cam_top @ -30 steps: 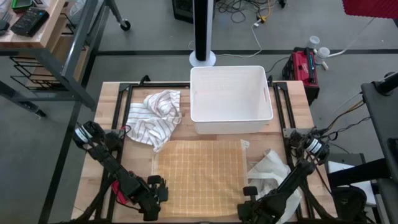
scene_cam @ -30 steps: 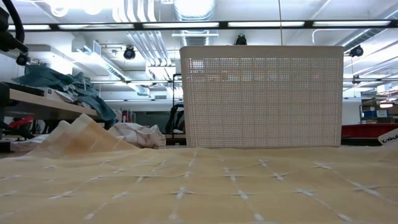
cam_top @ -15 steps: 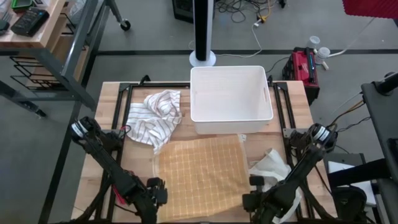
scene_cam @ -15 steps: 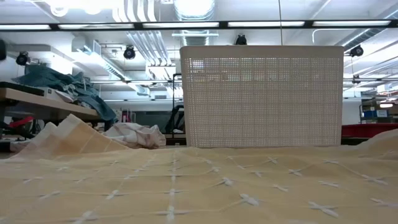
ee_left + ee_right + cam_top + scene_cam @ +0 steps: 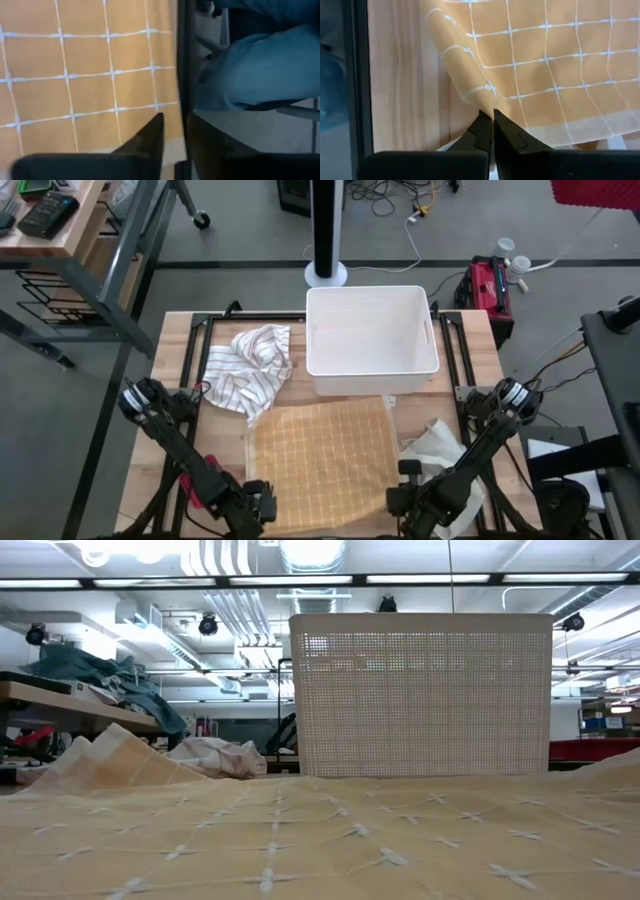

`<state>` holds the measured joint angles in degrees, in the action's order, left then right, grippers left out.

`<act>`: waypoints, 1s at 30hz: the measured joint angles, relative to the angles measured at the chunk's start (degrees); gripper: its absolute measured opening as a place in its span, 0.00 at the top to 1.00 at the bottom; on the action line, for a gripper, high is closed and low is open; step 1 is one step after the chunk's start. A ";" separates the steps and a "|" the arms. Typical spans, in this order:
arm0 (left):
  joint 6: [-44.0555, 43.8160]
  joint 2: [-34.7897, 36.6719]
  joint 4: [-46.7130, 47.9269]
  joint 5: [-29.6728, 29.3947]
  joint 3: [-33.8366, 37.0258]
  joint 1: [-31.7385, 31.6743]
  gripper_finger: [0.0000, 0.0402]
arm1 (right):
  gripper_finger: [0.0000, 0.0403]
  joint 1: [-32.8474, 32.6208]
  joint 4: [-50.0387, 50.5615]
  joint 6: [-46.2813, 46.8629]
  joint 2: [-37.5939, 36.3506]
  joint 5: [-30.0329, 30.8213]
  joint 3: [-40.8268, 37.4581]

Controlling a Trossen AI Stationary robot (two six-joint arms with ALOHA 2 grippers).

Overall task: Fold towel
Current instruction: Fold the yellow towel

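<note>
Fingers of right gripper (image 5: pixel 492 131) pinch orange towel (image 5: pixel 540 65) corner.

One orange grid-patterned towel (image 5: pixel 322 460), one white-and-dark striped cloth (image 5: pixel 250 370), one cream cloth (image 5: pixel 440 452) — three textiles on one wooden table (image 5: pixel 170 370), one white perforated bin (image 5: pixel 370 338), two dark arms — one left gripper (image 5: pixel 262 505), one right gripper (image 5: pixel 400 492)

Both arms are dark, built of slim black links with rounded joints. The left gripper (image 5: pixel 258 505) and right gripper (image 5: pixel 400 498) are blocky and black. Their fingers (image 5: pixel 482 131) are matte black wedges tapering to blunt tips.
</note>
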<state>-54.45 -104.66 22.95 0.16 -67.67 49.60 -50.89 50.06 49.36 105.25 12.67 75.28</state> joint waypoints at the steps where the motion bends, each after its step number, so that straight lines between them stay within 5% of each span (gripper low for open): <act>1: -0.07 -0.81 0.02 -0.01 -0.28 0.00 0.73 | 1.00 -0.01 0.06 -0.12 0.00 -0.02 -0.17; 6: 3.86 -6.93 1.85 1.40 -4.32 -0.17 0.54 | 1.00 0.02 0.08 -0.97 0.00 -0.63 -0.60; 11: 4.54 -12.27 11.41 3.69 -12.87 -0.37 0.53 | 1.00 0.61 0.08 -2.58 0.00 -0.66 -0.64; 16: -2.11 -18.24 22.07 6.47 -20.39 -2.14 0.65 | 1.00 1.42 0.14 -4.32 -0.06 -0.88 -0.67; 22: -1.61 -22.20 30.35 8.52 -25.92 -3.03 0.97 | 1.00 1.66 0.39 -6.60 -0.20 -1.76 -0.67; 30: -2.13 -16.03 34.40 1.39 -26.10 -2.32 1.00 | 1.00 1.73 4.22 -7.03 -1.70 -2.30 -0.71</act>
<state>-56.58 -120.70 57.35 1.55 -93.77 47.28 -49.17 54.29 42.33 103.56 10.37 74.57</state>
